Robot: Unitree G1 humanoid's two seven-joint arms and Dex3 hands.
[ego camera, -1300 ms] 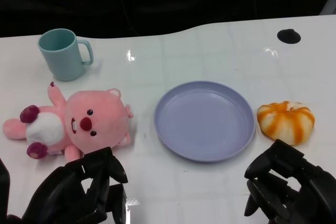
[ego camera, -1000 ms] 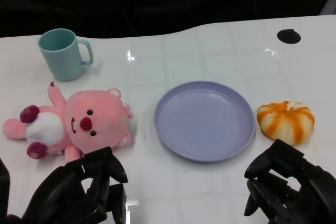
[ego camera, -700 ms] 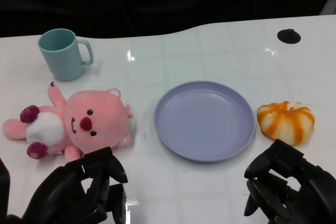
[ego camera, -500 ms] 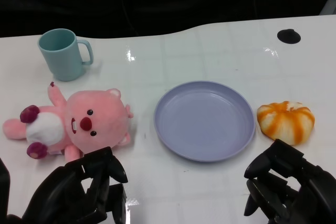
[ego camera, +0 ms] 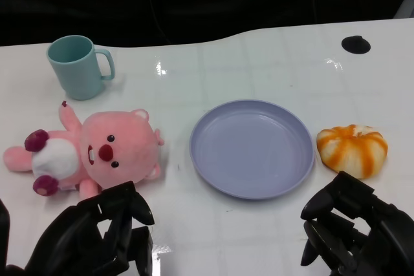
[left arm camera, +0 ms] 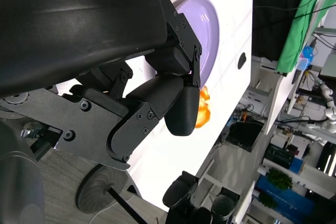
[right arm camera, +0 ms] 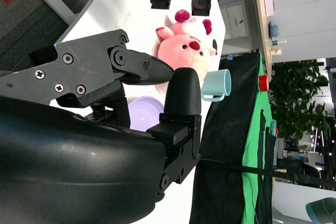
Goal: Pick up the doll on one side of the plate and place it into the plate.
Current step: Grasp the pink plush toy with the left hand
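The pink plush doll lies on its back on the white table, left of the lavender plate, which has nothing in it. My left hand hovers just in front of the doll without touching it, its fingers curled in on nothing. My right hand sits at the lower right, in front of the plate's right edge, also curled and holding nothing. The right wrist view shows the doll beyond my right hand. The left wrist view shows the plate past my left hand.
A teal mug stands behind the doll at the back left. An orange-and-white striped soft toy lies right of the plate, close to my right hand. A small black disc sits at the far right back.
My left hand has shifted very slightly; the doll, plate and right hand are as before.
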